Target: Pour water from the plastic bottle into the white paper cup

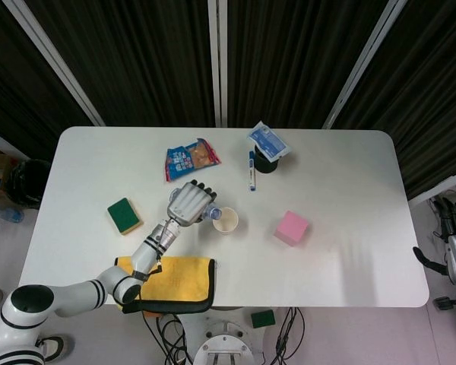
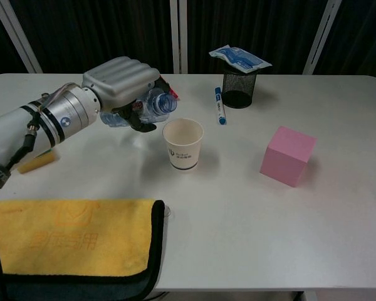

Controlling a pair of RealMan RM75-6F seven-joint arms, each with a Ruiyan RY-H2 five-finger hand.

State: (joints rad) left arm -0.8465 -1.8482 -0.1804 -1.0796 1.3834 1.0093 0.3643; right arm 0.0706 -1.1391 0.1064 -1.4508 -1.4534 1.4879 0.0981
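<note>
One hand, the left [image 2: 122,78], has its fingers [image 2: 136,120] wrapped round the tilted bottle [image 2: 151,104]. Its mouth sits just short of the cup [image 2: 183,143]. Centre it over the rim, then tip slowly.

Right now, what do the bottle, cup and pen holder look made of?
Bottle: clear, glossy plastic; you can see through it. Cup: matte white paper, judging by the rolled rim and printed logo. Pen holder: black mesh, probably metal; the table shows through its wall.
</note>
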